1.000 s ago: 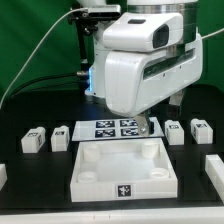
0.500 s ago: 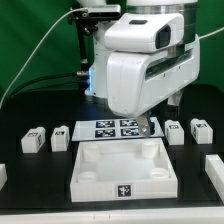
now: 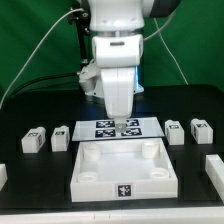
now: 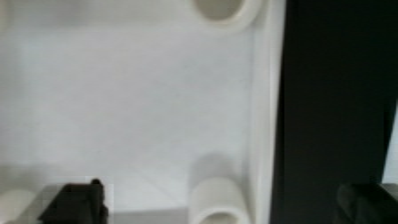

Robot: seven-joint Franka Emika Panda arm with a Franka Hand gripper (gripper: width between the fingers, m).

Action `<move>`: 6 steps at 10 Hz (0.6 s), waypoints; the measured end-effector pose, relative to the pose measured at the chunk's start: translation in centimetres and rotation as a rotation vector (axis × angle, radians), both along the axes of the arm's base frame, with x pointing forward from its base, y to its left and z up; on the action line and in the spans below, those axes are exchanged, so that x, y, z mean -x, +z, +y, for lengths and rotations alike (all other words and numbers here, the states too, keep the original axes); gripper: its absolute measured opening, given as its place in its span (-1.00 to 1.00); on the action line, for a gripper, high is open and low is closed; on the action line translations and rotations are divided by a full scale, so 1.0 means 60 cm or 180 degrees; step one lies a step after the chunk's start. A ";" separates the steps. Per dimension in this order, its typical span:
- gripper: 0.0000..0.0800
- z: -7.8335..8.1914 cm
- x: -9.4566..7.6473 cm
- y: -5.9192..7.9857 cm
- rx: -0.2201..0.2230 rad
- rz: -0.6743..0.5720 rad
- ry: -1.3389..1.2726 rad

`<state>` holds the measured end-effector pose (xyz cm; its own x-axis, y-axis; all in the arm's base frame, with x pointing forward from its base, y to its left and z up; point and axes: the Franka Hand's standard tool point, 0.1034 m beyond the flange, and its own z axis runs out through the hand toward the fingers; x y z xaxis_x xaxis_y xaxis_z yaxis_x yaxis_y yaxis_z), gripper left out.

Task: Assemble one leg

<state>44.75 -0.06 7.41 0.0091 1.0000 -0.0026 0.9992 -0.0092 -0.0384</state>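
Observation:
Several legs, small white posts with black-and-white tags, lie on the black table: two at the exterior view's left (image 3: 33, 140) (image 3: 61, 137) and two at its right (image 3: 175, 131) (image 3: 201, 129). My gripper (image 3: 121, 126) hangs over the far edge of the large white tray-like piece (image 3: 124, 186), holding no leg. In the wrist view the gripper (image 4: 222, 205) is open. One dark finger (image 4: 71, 203) is over the tray floor and the other (image 4: 377, 200) over the black table. A round corner socket (image 4: 217, 204) lies between them.
The marker board (image 3: 146, 127) lies just behind the tray, under the hand. Further white pieces sit at the table's front edges, one at the exterior view's right (image 3: 214, 168) and one at its left (image 3: 2, 172). A green backdrop stands behind.
The hand has turned about its wrist and shifted toward the exterior view's left. The fingertips now sit over the tray's far edge at the middle. No part has moved.

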 end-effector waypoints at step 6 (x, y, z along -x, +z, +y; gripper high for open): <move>0.63 -0.013 0.051 -0.110 -0.0126 0.0125 0.0336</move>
<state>41.72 -0.82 0.79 -0.0957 0.9947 0.0386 0.9923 0.0984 -0.0758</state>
